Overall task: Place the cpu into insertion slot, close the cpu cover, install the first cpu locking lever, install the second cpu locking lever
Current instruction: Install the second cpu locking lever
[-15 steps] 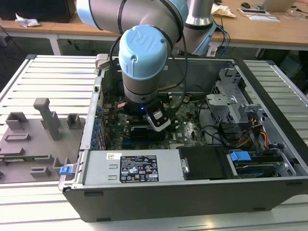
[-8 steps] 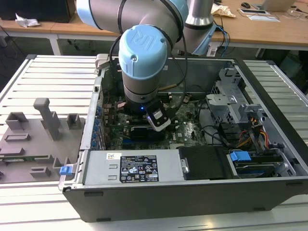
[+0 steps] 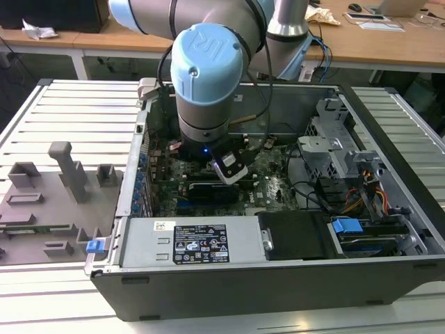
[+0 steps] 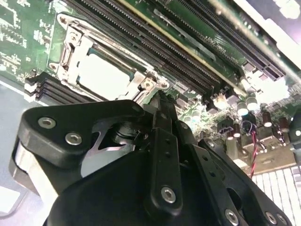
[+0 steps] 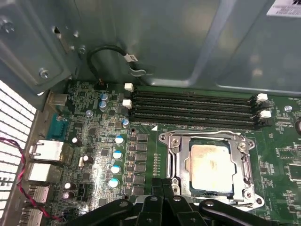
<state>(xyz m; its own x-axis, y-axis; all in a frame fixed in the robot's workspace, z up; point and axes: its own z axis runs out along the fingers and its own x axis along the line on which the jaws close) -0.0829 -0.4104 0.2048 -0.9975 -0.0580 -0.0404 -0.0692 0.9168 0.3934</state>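
In the exterior view, the gripper (image 3: 233, 169) is seen lowered inside the open computer case (image 3: 389, 275), directly over the motherboard (image 3: 274, 184), and nothing is seen held in it. In the second wrist view, the cpu (image 4: 104, 75) is found already seated in its socket with the cpu cover (image 4: 141, 77) lying flat around it, and the fingers (image 4: 163, 123), pressed together to 1 closed tip, are placed just beside the cover's near edge. In the first wrist view, the same cpu (image 5: 210, 168) is framed by the cover (image 5: 176, 162), and the closed fingertips (image 5: 162, 188) are poised at the socket's near corner, the 4 memory slots (image 5: 193, 109) lying beyond it.
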